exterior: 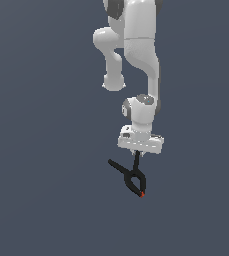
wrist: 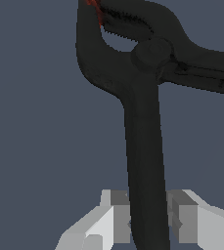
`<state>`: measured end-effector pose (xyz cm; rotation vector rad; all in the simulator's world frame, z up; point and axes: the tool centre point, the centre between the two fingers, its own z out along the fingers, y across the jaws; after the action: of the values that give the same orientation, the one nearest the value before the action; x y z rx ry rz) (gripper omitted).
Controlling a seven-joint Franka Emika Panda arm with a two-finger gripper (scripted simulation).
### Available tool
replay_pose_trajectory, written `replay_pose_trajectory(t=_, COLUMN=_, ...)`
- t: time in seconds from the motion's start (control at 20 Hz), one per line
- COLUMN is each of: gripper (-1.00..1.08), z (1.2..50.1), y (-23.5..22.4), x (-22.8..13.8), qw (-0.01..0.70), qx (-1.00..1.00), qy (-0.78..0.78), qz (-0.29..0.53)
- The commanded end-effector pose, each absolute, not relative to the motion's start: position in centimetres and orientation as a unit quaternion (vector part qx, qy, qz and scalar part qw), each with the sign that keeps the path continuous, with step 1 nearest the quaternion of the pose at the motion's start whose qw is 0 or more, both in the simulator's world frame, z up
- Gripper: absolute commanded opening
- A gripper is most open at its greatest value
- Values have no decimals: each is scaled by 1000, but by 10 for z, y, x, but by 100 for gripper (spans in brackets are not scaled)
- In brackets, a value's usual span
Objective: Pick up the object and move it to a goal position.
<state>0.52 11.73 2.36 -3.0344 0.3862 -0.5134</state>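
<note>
The black spring clamp (exterior: 132, 176) hangs just under my white gripper (exterior: 137, 153) in the exterior view, its two thin handles spread in a V and its red-orange tip (exterior: 142, 194) pointing down. One handle runs up into the gripper; the other sticks out to the exterior view's left. In the wrist view the clamp (wrist: 143, 146) fills the frame, and one handle passes between my two grey fingers (wrist: 118, 219), which press on it from both sides. My gripper (wrist: 147, 222) is shut on that handle. The red tip (wrist: 95, 10) shows at the frame's edge.
The white arm (exterior: 141, 55) rises above the gripper. A plain dark grey-blue ground (exterior: 36, 150) lies all around; no other objects show.
</note>
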Motion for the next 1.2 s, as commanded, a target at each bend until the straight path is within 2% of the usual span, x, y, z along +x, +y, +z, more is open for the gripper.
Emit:
replay_pose_trajectory(t=0.0, gripper=-100, z=24, y=117, x=6, qw=20, qx=-978, qy=125, qz=-166)
replay_pose_trajectory(t=0.65, gripper=-100, z=26, y=111, x=-2, qw=20, qx=-978, qy=125, qz=-166)
replay_pose_trajectory(t=1.15, gripper=-100, z=39, y=80, x=-37, qw=20, qx=-978, qy=124, qz=-166)
